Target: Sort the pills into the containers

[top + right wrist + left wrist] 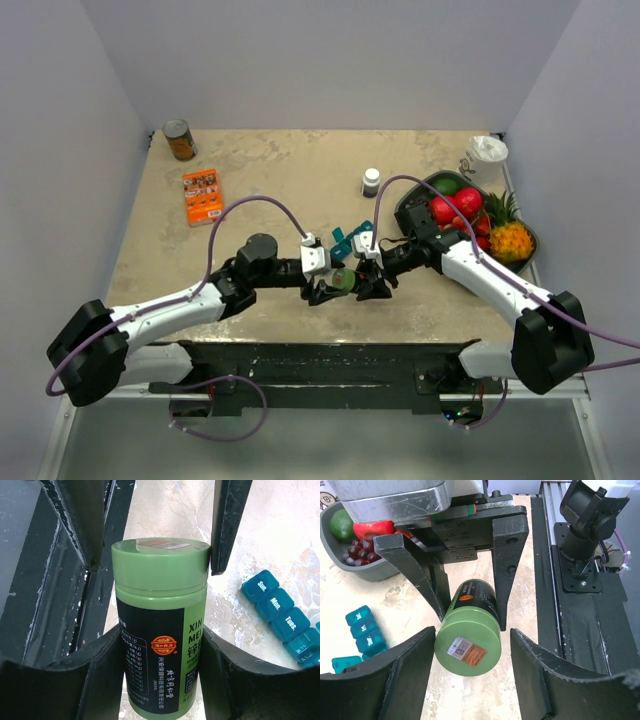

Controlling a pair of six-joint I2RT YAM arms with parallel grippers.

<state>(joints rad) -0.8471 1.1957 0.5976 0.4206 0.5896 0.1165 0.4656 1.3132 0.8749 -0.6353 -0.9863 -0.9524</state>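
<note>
**Two Pincers, One Green Bottle**

My right pincer (160, 630) is pinching the green bottle (159, 605). One finger sits on each side of its dark label, and both press tight. The bottle lies on its side, well above the table (280, 170). It does not touch the table. Its cap (467, 647) points at my left arm. The cap is on, and it has a small sticker on top.

My left pincer (470, 632) is spread around the cap. One finger is right by the cap's edge. The other finger has a gap next to it, so this pincer is not squeezing.

From above, my two pincers meet near the front middle of the table, with the bottle between them.

The containers (352, 236) lie on the table just past my pincers, between them and a small white bottle (371, 182). They are a blue strip of little boxes in a row. Three of the lids say Sun., Mon. and Tues. The strip is near the green bottle but not touching it. I cannot tell if any pills are inside.

By my right arm is a grey tray (405, 212) full of fruit. In the far left corner stands a tin can (180, 140). An orange packet (203, 195) lies flat near it.
</note>
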